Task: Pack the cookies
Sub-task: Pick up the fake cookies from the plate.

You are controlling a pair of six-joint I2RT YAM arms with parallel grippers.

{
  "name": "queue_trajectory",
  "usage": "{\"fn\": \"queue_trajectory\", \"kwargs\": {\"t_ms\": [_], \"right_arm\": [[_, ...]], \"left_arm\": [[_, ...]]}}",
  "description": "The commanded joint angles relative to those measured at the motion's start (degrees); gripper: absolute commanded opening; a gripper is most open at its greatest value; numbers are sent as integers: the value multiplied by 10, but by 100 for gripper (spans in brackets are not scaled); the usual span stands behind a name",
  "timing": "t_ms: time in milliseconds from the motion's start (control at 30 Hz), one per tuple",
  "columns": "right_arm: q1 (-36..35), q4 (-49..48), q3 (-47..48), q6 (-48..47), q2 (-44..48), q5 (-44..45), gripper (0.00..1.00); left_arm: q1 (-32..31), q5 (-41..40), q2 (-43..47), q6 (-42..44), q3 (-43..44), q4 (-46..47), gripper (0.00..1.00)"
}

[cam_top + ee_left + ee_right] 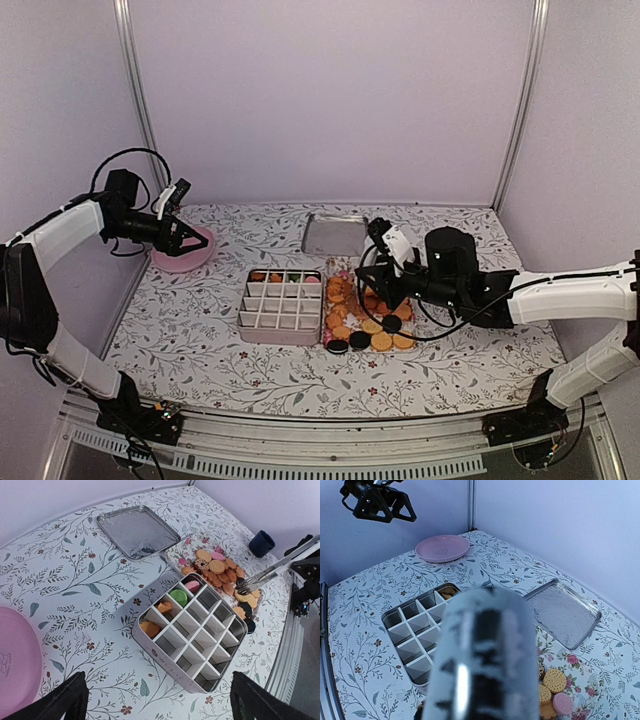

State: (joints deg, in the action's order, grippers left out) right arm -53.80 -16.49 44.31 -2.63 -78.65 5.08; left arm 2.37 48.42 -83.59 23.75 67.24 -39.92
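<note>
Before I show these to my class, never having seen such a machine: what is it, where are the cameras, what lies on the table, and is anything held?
Two robot arms are bolted at the near edge of a table. One picture looks down from above and behind them; the other two come from a camera on each wrist. On the table lie a divided tin box holding a few cookies, a flat metal lid, a pink plate and a tray piled with cookies. The left gripper hangs open above the plate, holding nothing. The right gripper is closed on metal tongs reaching the pile; they are the silver blur in its wrist view.
</note>
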Motion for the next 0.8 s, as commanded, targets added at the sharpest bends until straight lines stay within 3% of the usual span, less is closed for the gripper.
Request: {"fn": "queue_trajectory", "kwargs": {"t_ms": [0,467,767], "right_arm": [[-12,-46,-9,44,-3,-48,27],[-28,-75,-22,65,-43,-53,37],[-38,-54,-22,34,-45,1,38]], "left_arm": [[-2,10,9,0,7,5,99],[-2,9,13,2,6,5,99],[-1,11,10,3,5,5,99]]}}
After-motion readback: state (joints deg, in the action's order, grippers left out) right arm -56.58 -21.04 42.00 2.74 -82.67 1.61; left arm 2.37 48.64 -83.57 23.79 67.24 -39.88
